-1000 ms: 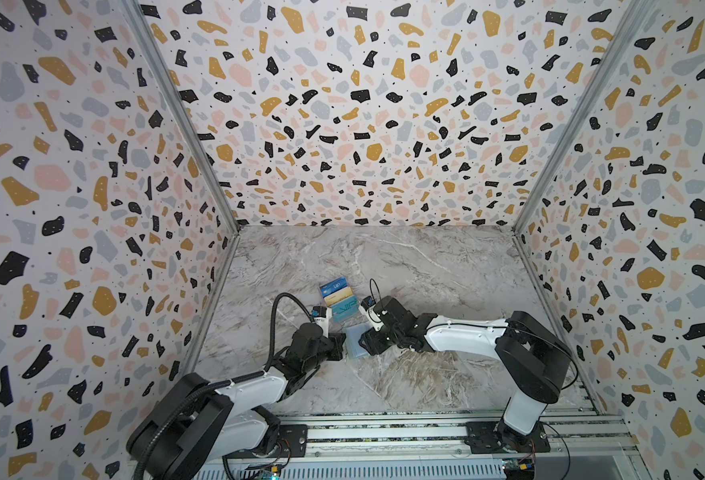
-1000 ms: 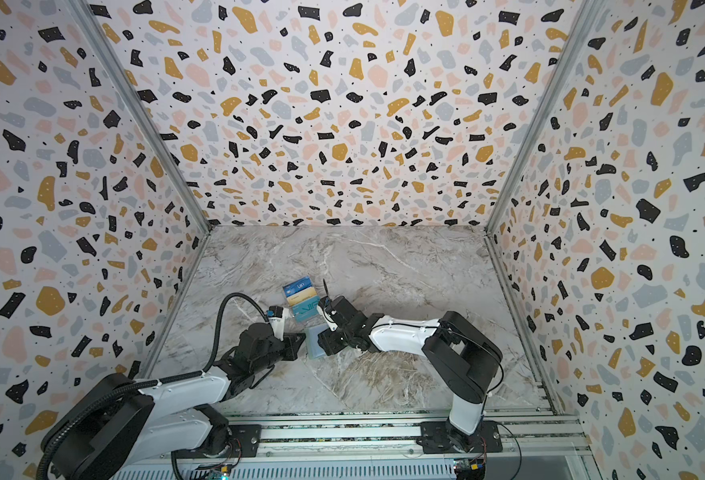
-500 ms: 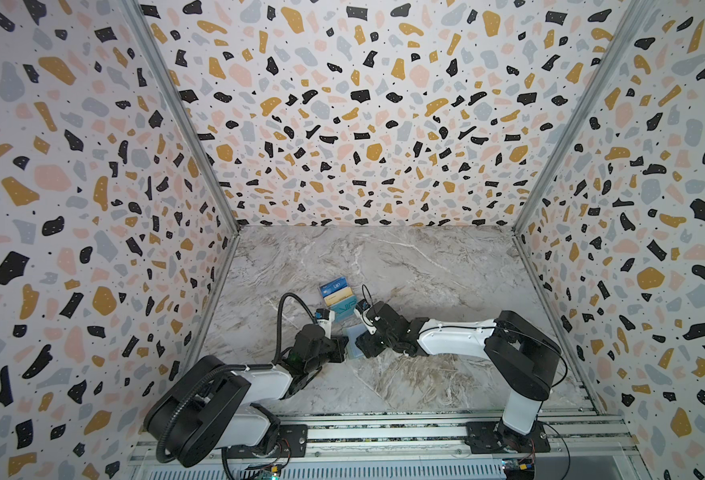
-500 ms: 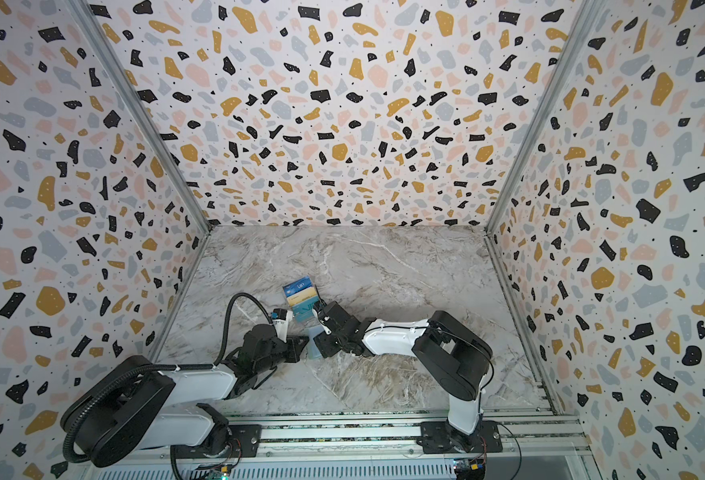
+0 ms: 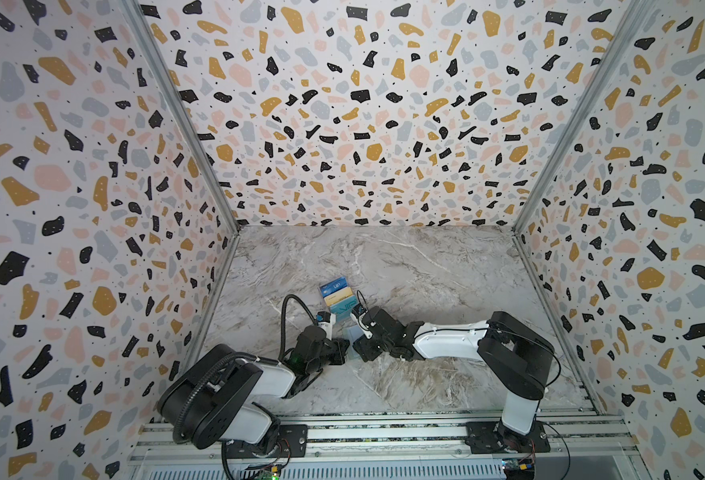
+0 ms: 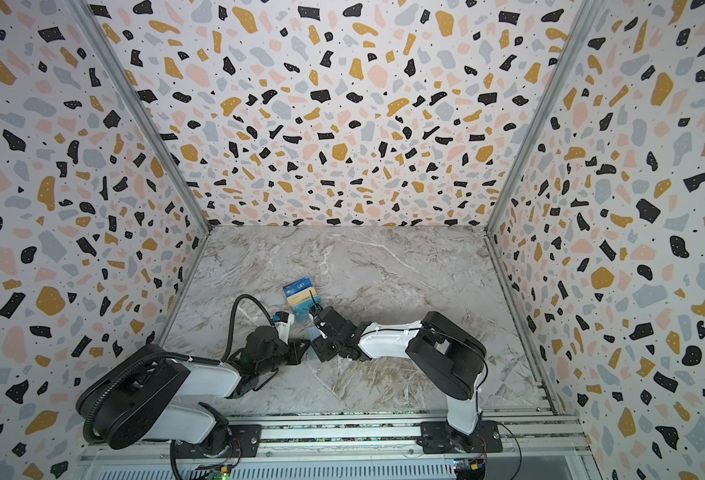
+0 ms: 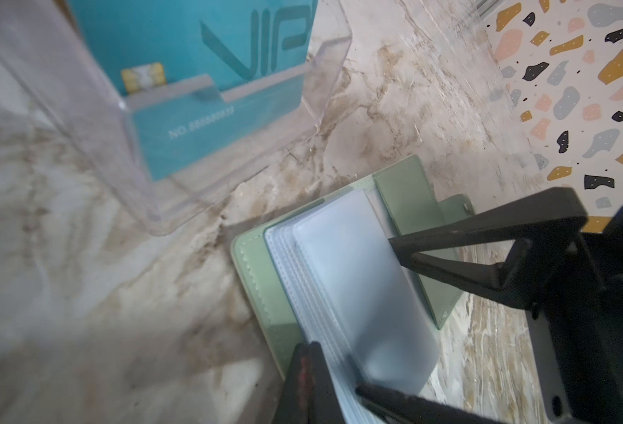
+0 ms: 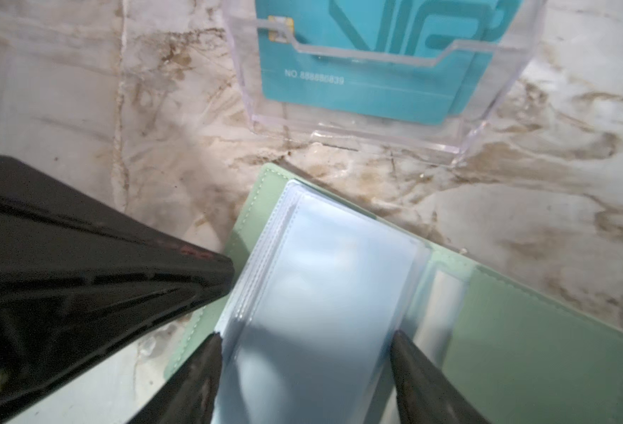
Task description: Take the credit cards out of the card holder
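Front of worktop [image 5: 425, 270]: closed left pincer [image 8: 225, 268] pins mint-green folding card holder [image 8: 523, 330]; right pincer [image 8: 304, 339], apart, should pinch next clear sleeve [image 8: 321, 264].

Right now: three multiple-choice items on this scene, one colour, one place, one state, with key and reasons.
1. The card holder cover is: A mint green; B red; C black.
2. The teal VIP card sits: A inside the card holder; B in the clear stand; C held in the air.
3. The right gripper is: A shut on a card; B open; C out of view.
Key: 1 A, the open cover shows green in both wrist views. 2 B, it stands behind the stand's clear front lip. 3 B, its jaws stand apart either side of the clear sleeves.
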Robot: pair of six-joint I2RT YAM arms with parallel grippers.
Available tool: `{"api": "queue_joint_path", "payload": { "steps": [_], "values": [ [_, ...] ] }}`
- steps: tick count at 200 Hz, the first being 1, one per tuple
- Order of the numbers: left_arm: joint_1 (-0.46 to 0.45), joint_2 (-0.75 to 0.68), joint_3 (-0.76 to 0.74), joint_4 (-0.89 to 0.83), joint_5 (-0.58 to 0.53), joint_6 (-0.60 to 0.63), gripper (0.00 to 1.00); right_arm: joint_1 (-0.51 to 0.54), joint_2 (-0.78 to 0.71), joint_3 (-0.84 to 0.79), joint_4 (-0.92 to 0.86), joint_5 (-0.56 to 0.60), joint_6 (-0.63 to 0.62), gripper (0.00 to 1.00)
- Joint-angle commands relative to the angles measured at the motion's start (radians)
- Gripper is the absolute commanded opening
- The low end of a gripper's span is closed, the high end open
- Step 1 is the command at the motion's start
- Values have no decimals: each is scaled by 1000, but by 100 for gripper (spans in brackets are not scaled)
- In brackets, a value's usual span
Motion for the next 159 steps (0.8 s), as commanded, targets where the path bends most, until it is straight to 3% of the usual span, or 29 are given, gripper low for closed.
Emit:
{"api": "queue_joint_path", "payload": {
  "steps": [1,76,159],
  "values": [
    [-3,22,0,28,2,-6,0,5,6,8,-25,32,14,68],
    [-3,65,2,39,3,-11,0,-11,-39,-40,-8,19,48,54],
    [-3,62,19,-7,3,11,0,-69,-110,-68,-63,63,38,60]
  ]
}}
